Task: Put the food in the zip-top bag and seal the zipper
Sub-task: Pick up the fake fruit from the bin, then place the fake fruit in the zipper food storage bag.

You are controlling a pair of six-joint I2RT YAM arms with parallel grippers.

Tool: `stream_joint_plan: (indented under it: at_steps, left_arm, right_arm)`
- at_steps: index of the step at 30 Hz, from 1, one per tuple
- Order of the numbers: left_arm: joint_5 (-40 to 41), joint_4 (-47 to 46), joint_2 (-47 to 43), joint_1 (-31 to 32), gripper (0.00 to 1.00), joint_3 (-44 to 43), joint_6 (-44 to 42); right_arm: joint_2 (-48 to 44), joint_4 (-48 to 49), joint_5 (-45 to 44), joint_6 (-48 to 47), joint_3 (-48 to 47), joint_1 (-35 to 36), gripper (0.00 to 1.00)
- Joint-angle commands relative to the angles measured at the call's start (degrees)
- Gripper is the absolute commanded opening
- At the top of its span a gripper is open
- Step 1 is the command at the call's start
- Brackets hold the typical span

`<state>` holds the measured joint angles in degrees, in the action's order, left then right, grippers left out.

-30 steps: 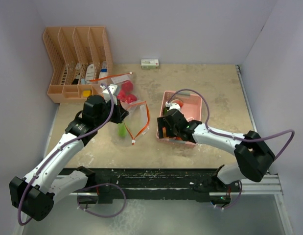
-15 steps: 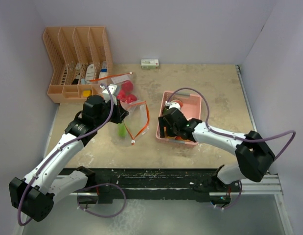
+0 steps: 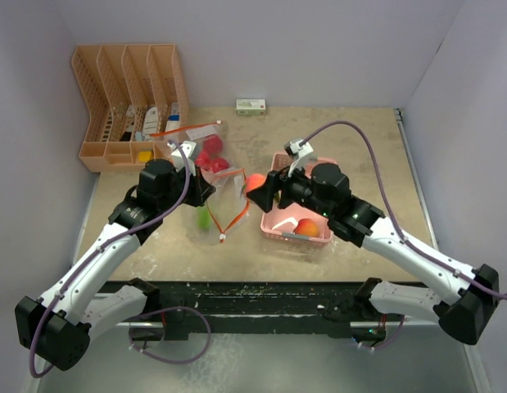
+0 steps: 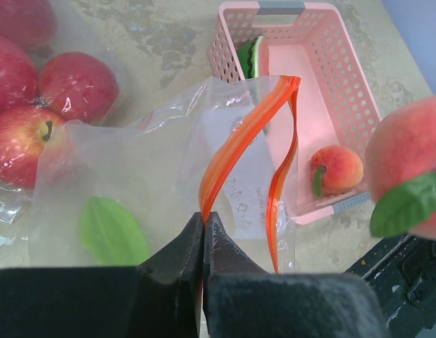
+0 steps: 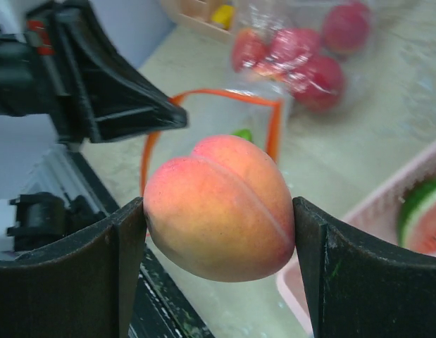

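Loading is the step in hand: the right gripper (image 5: 219, 218) clamps an orange peach (image 5: 218, 201) just beside the zip-top bag (image 4: 133, 172), whose zipper edge (image 4: 235, 151) the left gripper (image 4: 203, 229) pinches tight, so next the peach probably needs carrying into the spread mouth and releasing.

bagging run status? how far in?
Early. Done: only a green piece shows through the bag, held open by the left gripper, jaws shut on its zipper. In hand: right gripper holds a peach near the mouth. To do: second peach, watermelon slice in the basket, red apples, sealing.
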<state>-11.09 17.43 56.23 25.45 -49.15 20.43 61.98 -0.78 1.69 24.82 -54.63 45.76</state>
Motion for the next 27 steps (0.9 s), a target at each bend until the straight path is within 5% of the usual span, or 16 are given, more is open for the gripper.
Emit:
stream_joint_plan:
  at_steps: [1,7,15,27]
  left_arm:
    - [-0.13,-2.06,-0.58,-0.4,0.0,-2.18,0.29]
    - [-0.25,-1.34,-1.17,-0.4,0.0,-2.63,0.32]
    - [-0.57,-1.59,-1.54,-0.4,0.0,-2.59,0.75]
    - [-0.79,-2.14,-1.17,-0.4,0.0,-2.33,0.89]
  right_arm:
    - [5.68,14.53,12.15,0.74,0.0,1.54,0.45]
    - [14.83,16.09,5.59,2.31,-4.95,4.63,0.51]
    - [17.9,14.59,0.29,2.76,-6.67,5.43,0.99]
    - [9.37,5.73,-9.39,3.19,-4.56,5.57,0.99]
